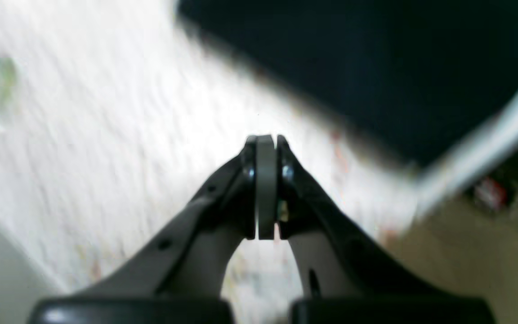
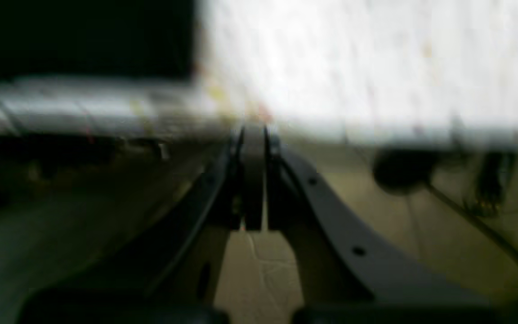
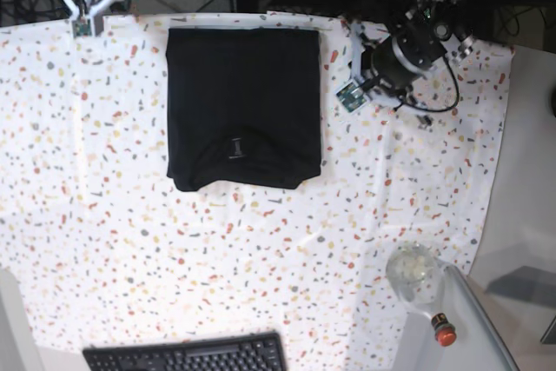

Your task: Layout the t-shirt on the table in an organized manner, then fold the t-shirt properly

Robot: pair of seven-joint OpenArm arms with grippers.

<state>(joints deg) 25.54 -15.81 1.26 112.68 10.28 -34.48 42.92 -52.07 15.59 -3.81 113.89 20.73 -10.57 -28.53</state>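
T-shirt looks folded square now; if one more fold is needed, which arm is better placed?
Probably the left. Its hand sits beside the t-shirt, by the nearest edge over the table. The right hand is at the near table edge, off the shirt. Both hands are shut and empty.

From my station, the table point(image 3: 113, 215) is a wide spread of white cloth flecked red, yellow and grey, wrinkled a little toward its right side. The t-shirt point(image 3: 244, 106) lies flat on it as a neat black rectangle with a small grey label mark near one edge, sitting between my two arms and against the table edge they stand at. In the left wrist view the shirt's dark corner lies ahead and to the right of the closed fingertips. A clear roundish object point(image 3: 414, 272) rests well away from both tools, near the opposite corner, and a black keyboard point(image 3: 187, 354) lies along the far edge.
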